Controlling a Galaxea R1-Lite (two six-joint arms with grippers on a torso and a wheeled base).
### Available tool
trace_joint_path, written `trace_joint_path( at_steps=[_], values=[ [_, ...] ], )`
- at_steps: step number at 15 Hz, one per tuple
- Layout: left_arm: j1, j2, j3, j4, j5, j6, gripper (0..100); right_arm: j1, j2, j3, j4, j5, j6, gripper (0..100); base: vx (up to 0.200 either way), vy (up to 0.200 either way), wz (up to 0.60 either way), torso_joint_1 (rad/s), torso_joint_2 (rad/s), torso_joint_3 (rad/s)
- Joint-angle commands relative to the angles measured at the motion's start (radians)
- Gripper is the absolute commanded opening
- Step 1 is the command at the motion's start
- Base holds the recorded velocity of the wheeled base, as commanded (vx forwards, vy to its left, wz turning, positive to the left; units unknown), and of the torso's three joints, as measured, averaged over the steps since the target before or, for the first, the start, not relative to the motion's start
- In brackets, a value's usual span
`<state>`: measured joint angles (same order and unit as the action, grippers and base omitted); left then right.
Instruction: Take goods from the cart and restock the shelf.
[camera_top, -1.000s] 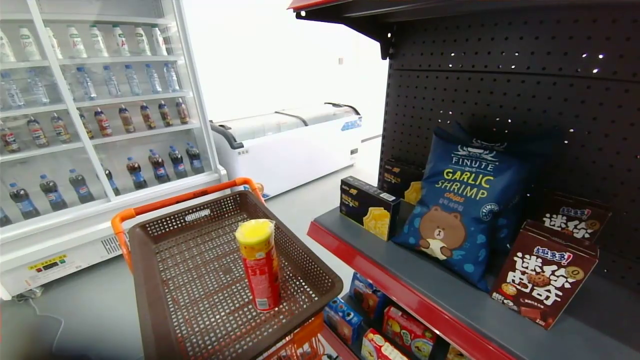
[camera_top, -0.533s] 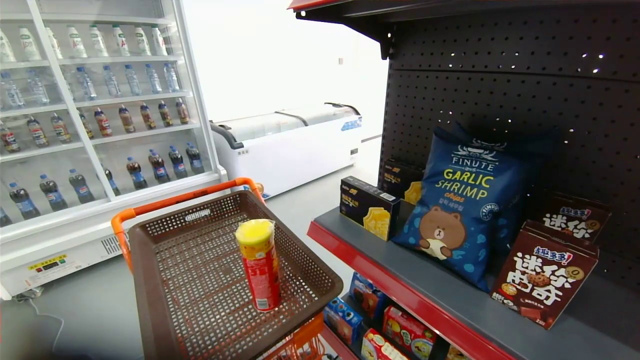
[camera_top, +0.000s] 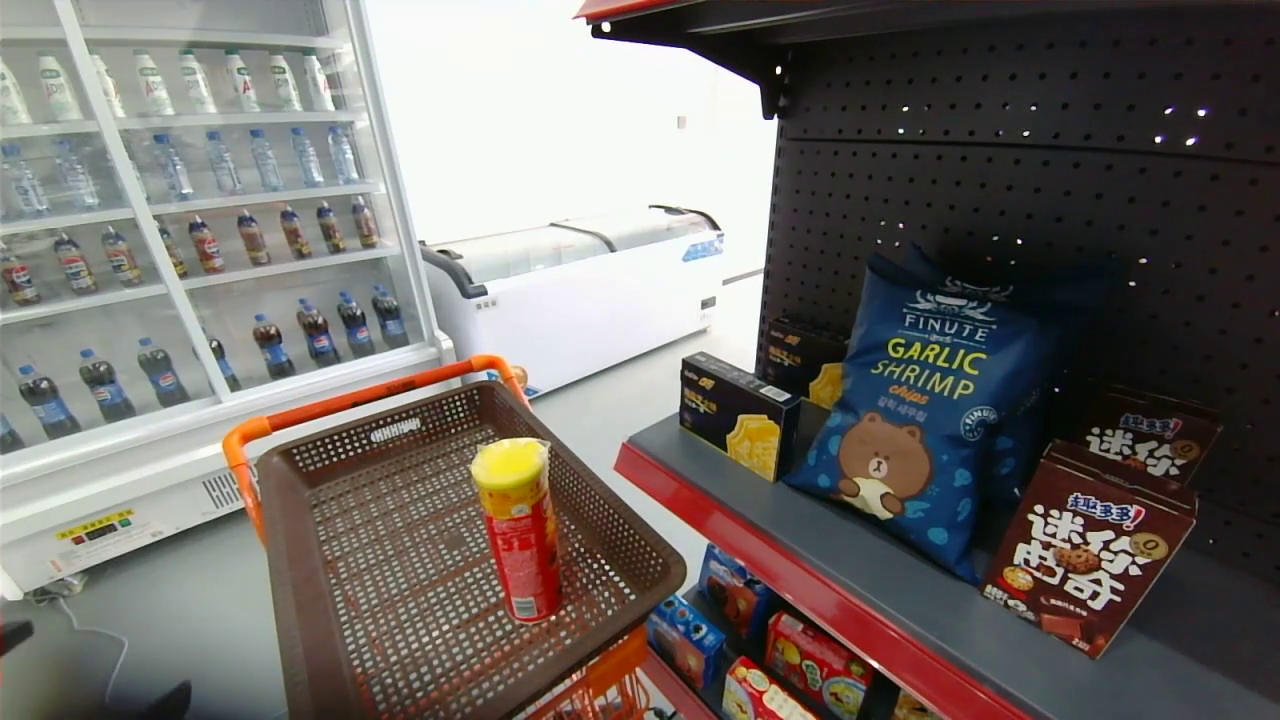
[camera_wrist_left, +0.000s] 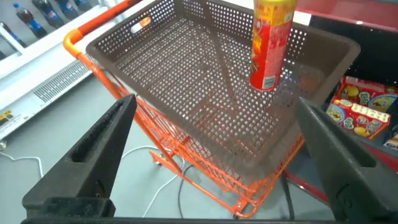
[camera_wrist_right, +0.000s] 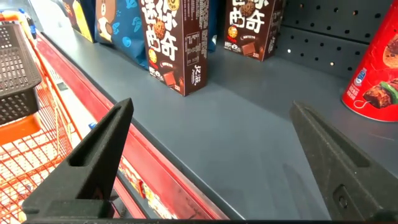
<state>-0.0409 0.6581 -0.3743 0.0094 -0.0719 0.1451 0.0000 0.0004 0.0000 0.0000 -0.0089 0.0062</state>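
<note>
Low on the left, the dark tips of the left gripper (camera_wrist_left: 212, 102) have edged into the bottom corner of the head view, and nothing else has shifted. Its jaws are spread wide and hold nothing. They hang beside the cart (camera_top: 350, 400), outside the brown mesh basket (camera_wrist_left: 124, 43) and well apart from the red can (camera_wrist_left: 270, 43). That can, with its yellow lid, stands upright on the basket floor, nearer the side that faces the shelf (camera_top: 900, 600).

Over on the other side, the right gripper (camera_wrist_right: 211, 106) has its jaws spread too, empty, above the bare grey deck of the shelf. Just past it stand two brown cookie boxes (camera_wrist_right: 174, 43), and a red tub (camera_wrist_right: 376, 68) sits farther along. A blue snack bag (camera_top: 925, 410) leans beside the boxes, with black boxes (camera_top: 740, 415) toward the shelf's end. Behind the cart are a glass-door drinks cooler (camera_top: 200, 200) and a white chest freezer (camera_top: 590, 290).
</note>
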Motion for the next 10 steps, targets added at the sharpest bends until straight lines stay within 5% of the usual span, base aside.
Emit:
trace_joint_path(
  at_steps=[1,4,8,10],
  values=[
    [-0.051,0.410,-0.241,-0.029,-0.005,-0.001,100,0.000,0.000,0.000,0.000,0.000,0.000,100,0.000,0.000,0.00,0.000,0.00,0.000],
    [-0.070,0.560,-0.272,-0.069,-0.026,0.004,100,0.000,0.000,0.000,0.000,0.000,0.000,100,0.000,0.000,0.00,0.000,0.00,0.000],
    [-0.254,0.741,-0.216,-0.336,-0.062,-0.006,100,0.000,0.000,0.000,0.000,0.000,0.000,100,0.000,0.000,0.00,0.000,0.00,0.000],
    [-0.263,0.811,-0.201,-0.424,-0.057,-0.004,100,0.000,0.000,0.000,0.000,0.000,0.000,100,0.000,0.000,0.00,0.000,0.00,0.000]
  ],
)
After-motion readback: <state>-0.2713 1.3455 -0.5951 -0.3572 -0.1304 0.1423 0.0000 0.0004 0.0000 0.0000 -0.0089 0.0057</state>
